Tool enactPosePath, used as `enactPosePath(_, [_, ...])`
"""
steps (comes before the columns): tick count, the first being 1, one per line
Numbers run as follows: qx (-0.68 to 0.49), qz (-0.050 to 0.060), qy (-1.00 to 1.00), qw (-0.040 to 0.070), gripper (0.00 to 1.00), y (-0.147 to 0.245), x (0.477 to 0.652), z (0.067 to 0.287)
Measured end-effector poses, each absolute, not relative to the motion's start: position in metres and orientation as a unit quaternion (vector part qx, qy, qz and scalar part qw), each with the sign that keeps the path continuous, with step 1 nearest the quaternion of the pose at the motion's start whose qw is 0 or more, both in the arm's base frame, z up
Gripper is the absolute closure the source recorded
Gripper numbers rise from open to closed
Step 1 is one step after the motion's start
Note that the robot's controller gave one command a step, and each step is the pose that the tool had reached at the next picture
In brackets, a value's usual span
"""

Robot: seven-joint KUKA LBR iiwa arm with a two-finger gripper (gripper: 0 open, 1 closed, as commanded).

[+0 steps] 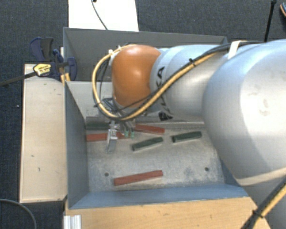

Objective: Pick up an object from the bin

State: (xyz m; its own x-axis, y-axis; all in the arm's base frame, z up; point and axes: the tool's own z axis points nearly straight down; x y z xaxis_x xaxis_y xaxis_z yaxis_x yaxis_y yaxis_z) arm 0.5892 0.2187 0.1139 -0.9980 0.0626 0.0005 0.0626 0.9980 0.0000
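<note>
The orange wrist cover [132,74] and the broad arm hide the back floor and right side of the grey bin [77,151]. Under the cover the end effector [111,141] hangs low over the left red bar [95,137], which lies near the left wall and is partly covered. I cannot tell whether the end effector is spread or pressed together. A dark green bar [96,124] lies just behind the left red bar, and a half-hidden red bar [151,129] shows under the arm. The near green bar [147,143] and the far green bar [186,137] lie to the right. The front red bar [138,177] lies alone, with bare floor around it.

Grey bin [77,147]; red-brown sticks [138,177]; dark green sticks [186,137].
</note>
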Motion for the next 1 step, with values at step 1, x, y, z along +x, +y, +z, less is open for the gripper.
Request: enactPosePath(1, [-0.058, -0.001, -0.998, -0.002, 0.00, 0.2269, 0.5922, 0.1242])
